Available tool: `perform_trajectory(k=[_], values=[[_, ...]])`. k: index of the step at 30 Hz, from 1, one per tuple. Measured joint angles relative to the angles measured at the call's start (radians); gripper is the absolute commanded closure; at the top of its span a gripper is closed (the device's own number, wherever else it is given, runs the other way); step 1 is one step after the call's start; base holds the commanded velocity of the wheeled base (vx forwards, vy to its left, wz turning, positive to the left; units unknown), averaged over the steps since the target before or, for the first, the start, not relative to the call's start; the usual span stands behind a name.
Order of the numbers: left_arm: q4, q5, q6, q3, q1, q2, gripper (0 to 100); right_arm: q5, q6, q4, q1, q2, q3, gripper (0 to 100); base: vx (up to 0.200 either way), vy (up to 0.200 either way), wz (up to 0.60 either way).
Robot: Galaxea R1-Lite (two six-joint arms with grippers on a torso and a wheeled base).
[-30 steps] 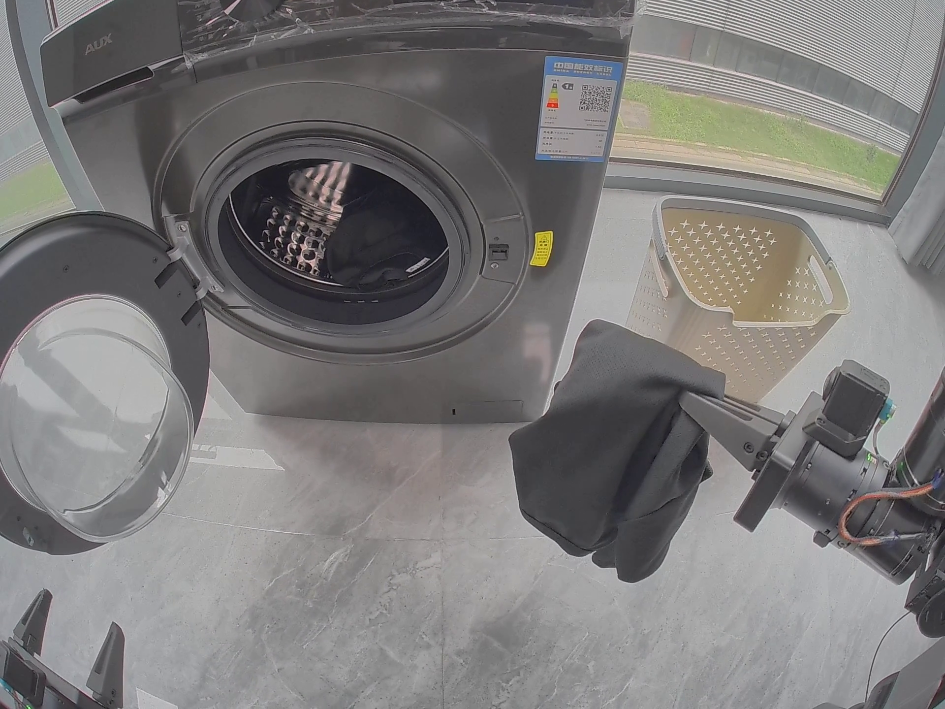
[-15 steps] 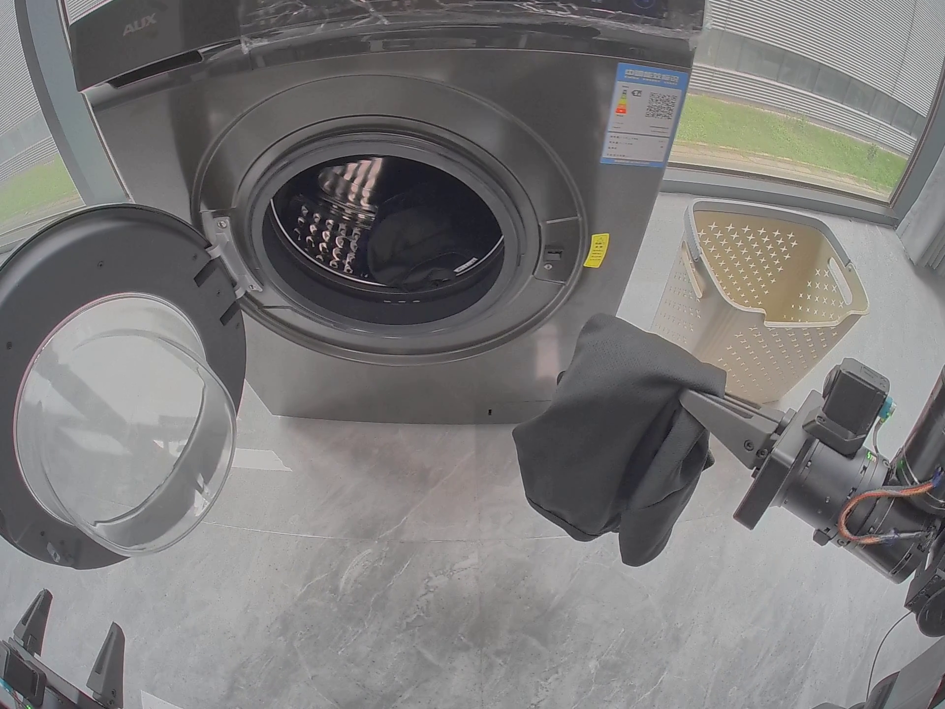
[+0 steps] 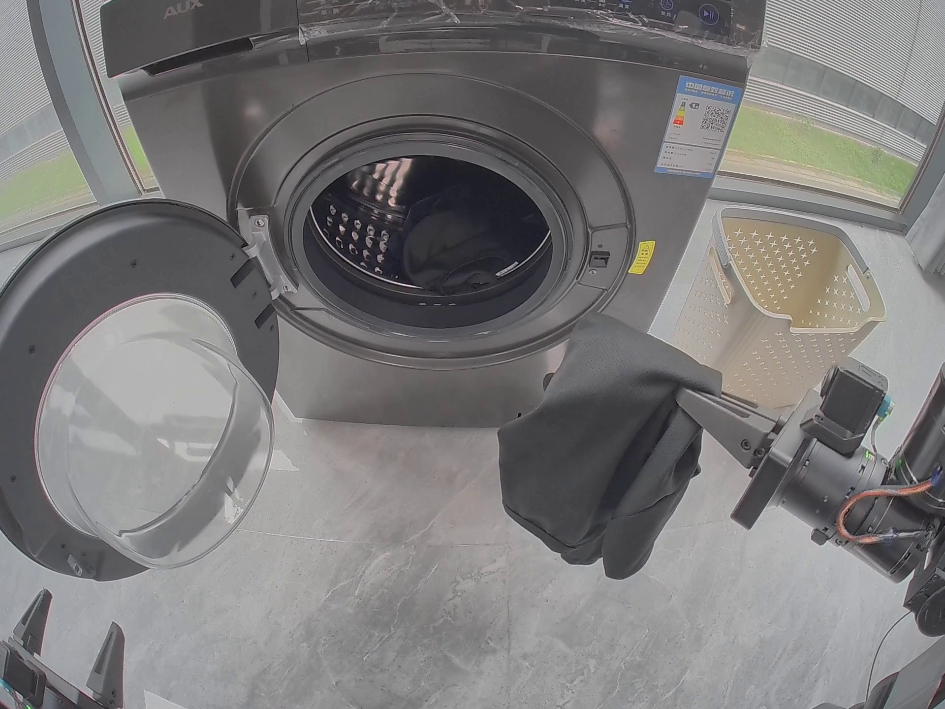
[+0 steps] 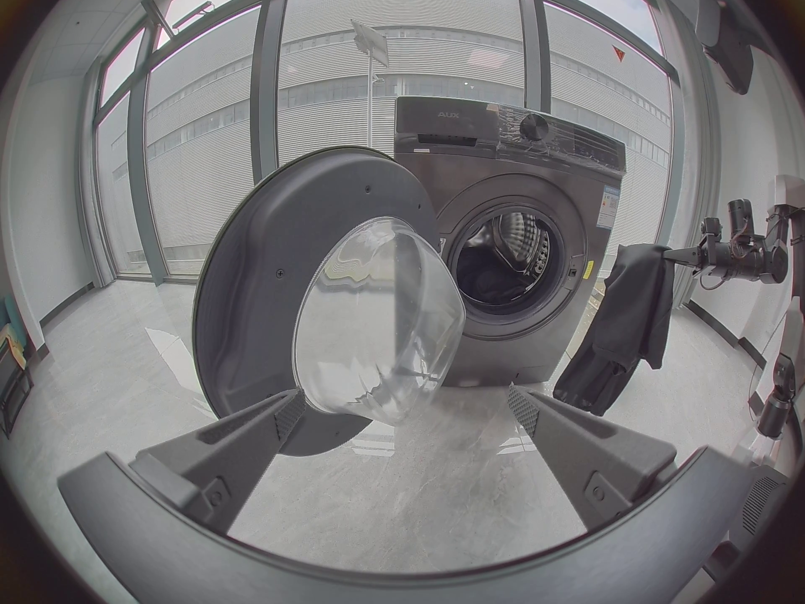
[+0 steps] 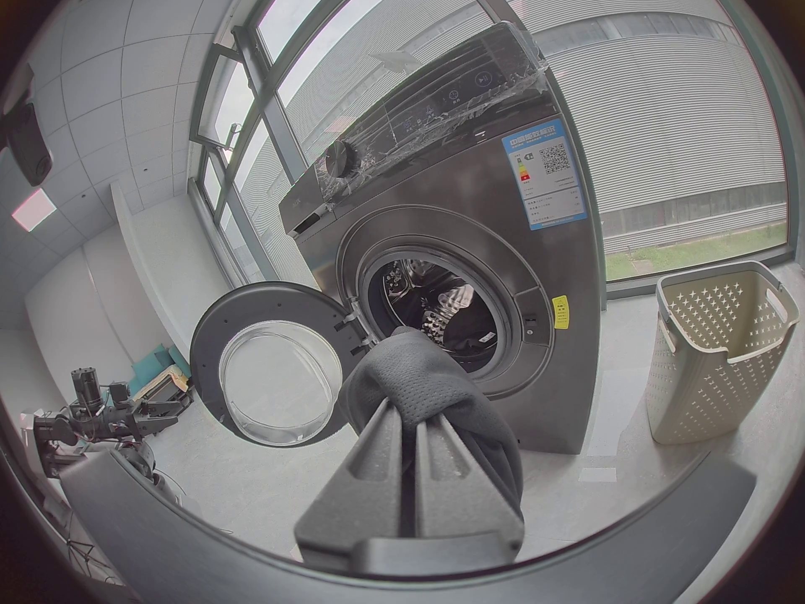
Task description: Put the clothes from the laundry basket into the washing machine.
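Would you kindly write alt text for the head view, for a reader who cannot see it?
The right gripper is shut on a dark grey cloth garment hanging above the grey marbled floor, before a silver front-loading washing machine whose round glass-windowed door stands open. A cream perforated plastic laundry basket stands to its right.

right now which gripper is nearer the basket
Right. The right gripper, holding the dark garment, is by the laundry basket; the left gripper is far off, by the door.
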Motion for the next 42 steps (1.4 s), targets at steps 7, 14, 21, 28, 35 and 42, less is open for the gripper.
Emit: perform_trajectory(k=[7, 14, 21, 28, 35, 42], values=[[-0.001, 0.0, 0.002, 0.0, 0.001, 0.0, 0, 0.002, 0.0, 0.0, 0.002, 0.012, 0.0, 100, 0.0, 0.086, 0.0], [-0.004, 0.001, 0.008, 0.0, 0.002, 0.0, 0, 0.0, 0.0, 0.005, 0.005, 0.022, 0.005, 100, 0.0, 0.057, 0.0], [-0.003, 0.002, 0.037, 0.0, 0.002, 0.0, 0, -0.004, -0.003, 0.0, 0.014, 0.063, -0.015, 100, 0.0, 0.0, 0.0], [-0.009, -0.02, 0.06, 0.0, 0.003, 0.0, 0, -0.01, 0.018, -0.026, 0.047, 0.127, -0.116, 100, 0.0, 0.0, 0.0], [-0.083, -0.184, 0.05, -0.066, 0.015, 0.012, 0, -0.022, 0.05, -0.069, 0.081, 0.183, -0.191, 100, 0.0, 0.0, 0.0], [-0.137, -0.39, 0.044, -0.144, 0.037, 0.186, 0, -0.03, 0.06, -0.107, 0.095, 0.231, -0.242, 100, 0.0, 0.0, 0.0]])
